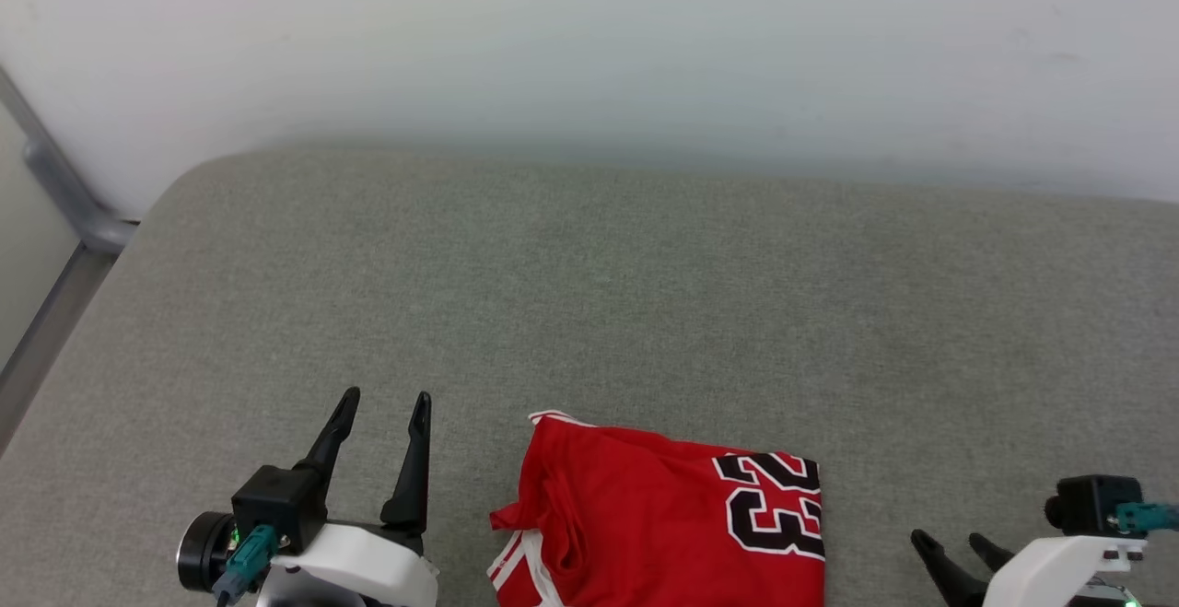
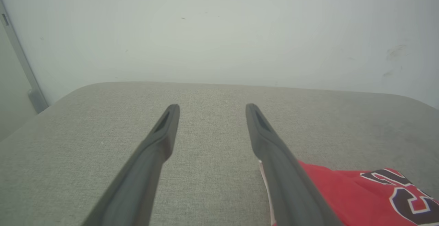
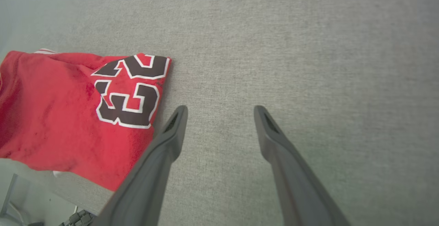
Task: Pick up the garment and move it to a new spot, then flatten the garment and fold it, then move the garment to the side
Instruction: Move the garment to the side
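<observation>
Garment on cushion, seemingly at edge

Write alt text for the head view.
A folded red garment with a black-and-white 23 lies at bottom centre on a grey padded surface. The open left claw sits to its left and the open right claw to its right, neither touching it. A pale wall stands behind.

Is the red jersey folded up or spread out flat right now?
Folded. The red jersey lies as a compact rectangle on the grey cushion, layers doubled along its left edge.
</observation>
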Robot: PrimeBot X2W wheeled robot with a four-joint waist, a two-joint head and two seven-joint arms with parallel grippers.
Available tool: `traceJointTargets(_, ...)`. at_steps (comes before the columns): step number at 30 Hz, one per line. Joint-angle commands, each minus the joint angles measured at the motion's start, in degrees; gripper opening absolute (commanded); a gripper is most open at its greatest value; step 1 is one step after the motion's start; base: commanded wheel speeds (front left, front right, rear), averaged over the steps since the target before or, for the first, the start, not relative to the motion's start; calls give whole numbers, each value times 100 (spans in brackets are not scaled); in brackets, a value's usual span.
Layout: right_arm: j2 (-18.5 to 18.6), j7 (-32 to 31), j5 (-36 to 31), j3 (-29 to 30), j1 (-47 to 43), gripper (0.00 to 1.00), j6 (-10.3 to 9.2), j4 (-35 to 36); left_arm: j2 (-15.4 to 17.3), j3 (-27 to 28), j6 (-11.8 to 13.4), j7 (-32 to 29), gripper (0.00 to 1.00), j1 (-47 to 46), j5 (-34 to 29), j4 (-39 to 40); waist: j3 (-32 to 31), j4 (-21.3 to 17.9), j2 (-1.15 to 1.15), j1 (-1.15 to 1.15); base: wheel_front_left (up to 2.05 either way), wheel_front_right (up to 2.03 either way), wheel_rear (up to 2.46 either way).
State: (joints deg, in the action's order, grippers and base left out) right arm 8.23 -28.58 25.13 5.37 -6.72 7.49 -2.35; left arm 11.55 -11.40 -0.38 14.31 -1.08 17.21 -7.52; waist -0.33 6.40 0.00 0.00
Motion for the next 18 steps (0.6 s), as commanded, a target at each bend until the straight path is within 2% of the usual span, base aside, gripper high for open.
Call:
traceJointTargets(1, 56, -106, 23, -74, 116, 100, 0, -30, -24, -23, -20, 27, 100, -132, -33, 23, 182, 149, 0, 0, 0, 0, 0)
traceJointTargets(7, 101, -769, 565, -627, 484, 100, -1, -159, -110, -27, -93, 64, 100, -428, -9, 7, 599, 416, 0, 0, 0, 0, 0)
traceJointTargets(12, 104, -988, 899, -961, 754, 100, -1, -346, -195, -3, -159, 87, 100, -639, -32, -88, 834, 576, 0, 0, 0, 0, 0)
traceJointTargets(18, 61, -1260, 1048, -1173, 812, 100, -5, -923, -284, 100, -228, 97, 100, -774, -61, -94, 1035, 683, 0, 0, 0, 0, 0)
